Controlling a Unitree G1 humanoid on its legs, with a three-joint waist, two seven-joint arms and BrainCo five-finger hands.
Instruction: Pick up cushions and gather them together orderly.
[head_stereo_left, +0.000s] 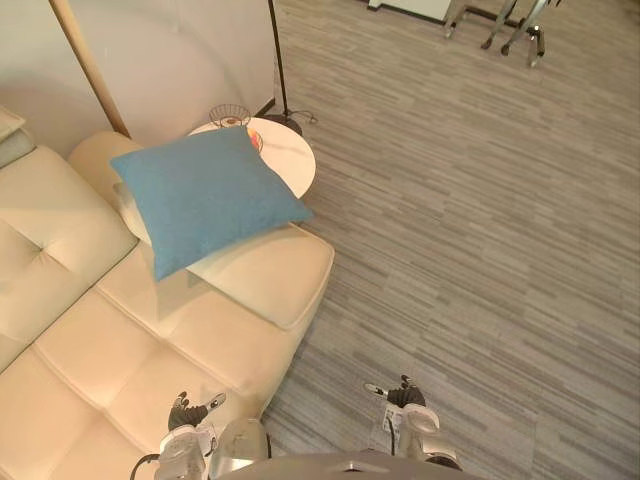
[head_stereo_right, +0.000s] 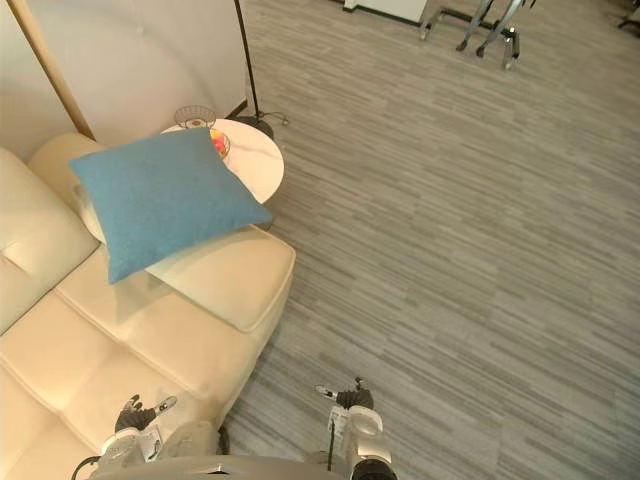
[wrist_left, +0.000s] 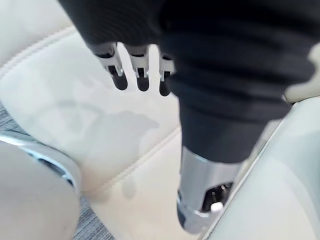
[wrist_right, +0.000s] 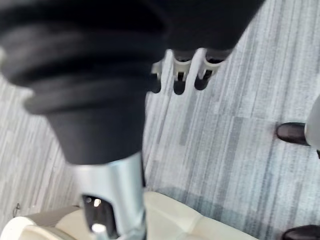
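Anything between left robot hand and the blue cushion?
Nothing visible. Bare sofa seat lies between the left robot hand and the blue cushion; the round table stands beyond the cushion, off the path.

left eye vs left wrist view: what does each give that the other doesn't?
Left eye view: the blue cushion lying at the far end of the cream sofa, the round white table beside it with a wire basket, and the right hand low over the grey carpet.
Left wrist view: a close look at the left hand's fingers, straight and holding nothing.
Both: the left hand above the sofa seat, and some carpet.
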